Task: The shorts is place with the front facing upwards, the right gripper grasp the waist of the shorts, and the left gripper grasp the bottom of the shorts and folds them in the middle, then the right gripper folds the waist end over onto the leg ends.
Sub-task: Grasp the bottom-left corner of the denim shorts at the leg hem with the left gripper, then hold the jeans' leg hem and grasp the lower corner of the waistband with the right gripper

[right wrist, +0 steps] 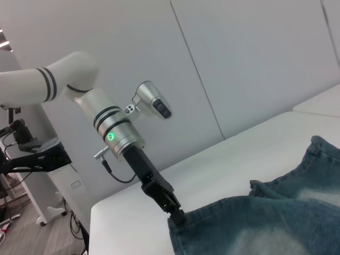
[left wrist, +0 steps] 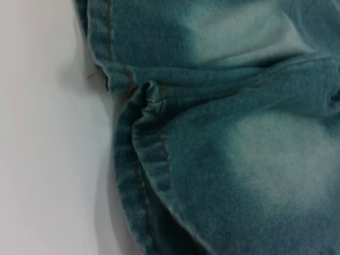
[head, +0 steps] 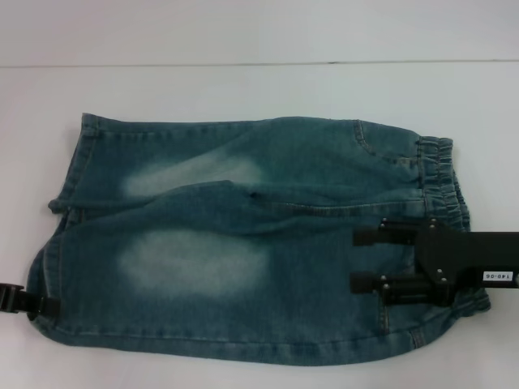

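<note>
A: Where are the shorts (head: 243,243)?

B: Flat on the white table (head: 243,89), lying crosswise, front up. The waist of the shorts (head: 442,174) is at the right end, puckered and gathered, with a pocket seam just beside it. The leg ends (head: 57,243) are at the left. Two pale faded patches show, one on the far leg and a bigger one on the near leg.

A: How do the legs lie?

B: The near leg overlaps the far one slightly along the middle. In the left wrist view the two hems (left wrist: 135,106) meet at a small bunched fold, with orange stitching running along them.

A: And the right gripper (head: 365,261)?

B: It reaches in from the right, over the near part of the waist end. Its two black fingers point left and stand apart, one nearer than the other, held over the denim. A white label (head: 496,276) sits on its body. Whether the fingers press the cloth, I cannot tell.

A: The left gripper (head: 36,304)?

B: At the near left corner, on the bottom of the shorts (head: 49,275). From the right wrist view its black claw (right wrist: 172,207) is closed on the hem corner (right wrist: 180,219), with the white-and-silver arm (right wrist: 106,125) slanting up behind it and a green light on the wrist.
</note>
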You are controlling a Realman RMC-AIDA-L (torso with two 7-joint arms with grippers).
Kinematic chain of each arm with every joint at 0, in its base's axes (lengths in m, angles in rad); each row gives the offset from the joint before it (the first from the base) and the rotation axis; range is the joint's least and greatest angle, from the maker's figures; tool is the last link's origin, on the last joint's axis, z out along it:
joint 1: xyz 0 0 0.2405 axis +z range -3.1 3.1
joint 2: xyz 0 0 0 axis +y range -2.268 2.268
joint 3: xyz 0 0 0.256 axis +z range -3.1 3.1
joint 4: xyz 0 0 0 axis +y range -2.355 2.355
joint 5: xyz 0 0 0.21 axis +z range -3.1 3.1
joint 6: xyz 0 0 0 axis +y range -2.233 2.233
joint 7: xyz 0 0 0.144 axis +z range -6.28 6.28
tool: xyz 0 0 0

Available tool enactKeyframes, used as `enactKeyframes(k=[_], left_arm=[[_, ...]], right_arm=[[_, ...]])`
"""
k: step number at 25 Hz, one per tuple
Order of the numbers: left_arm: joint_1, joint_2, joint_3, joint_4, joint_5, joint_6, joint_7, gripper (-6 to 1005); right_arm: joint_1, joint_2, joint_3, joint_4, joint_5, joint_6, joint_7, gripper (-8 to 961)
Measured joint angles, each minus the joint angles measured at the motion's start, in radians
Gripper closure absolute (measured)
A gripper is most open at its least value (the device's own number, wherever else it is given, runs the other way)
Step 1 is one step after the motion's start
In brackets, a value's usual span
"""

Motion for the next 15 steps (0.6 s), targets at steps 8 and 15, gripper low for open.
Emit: enactKeyframes(k=[8, 15], left_arm=[[0.000, -0.004, 0.002, -0.001, -0.003, -0.005, 0.001, 912], [-0.014, -0.009, -0.015, 0.008, -0.027, -0.004, 0.000, 985]], right_arm=[[-0.001, -0.003, 0.018, 0.000, 0.016, -0.002, 0.019, 128], [0.012, -0.063, 0.075, -0.034, 0.041, 0.001, 0.228, 128]])
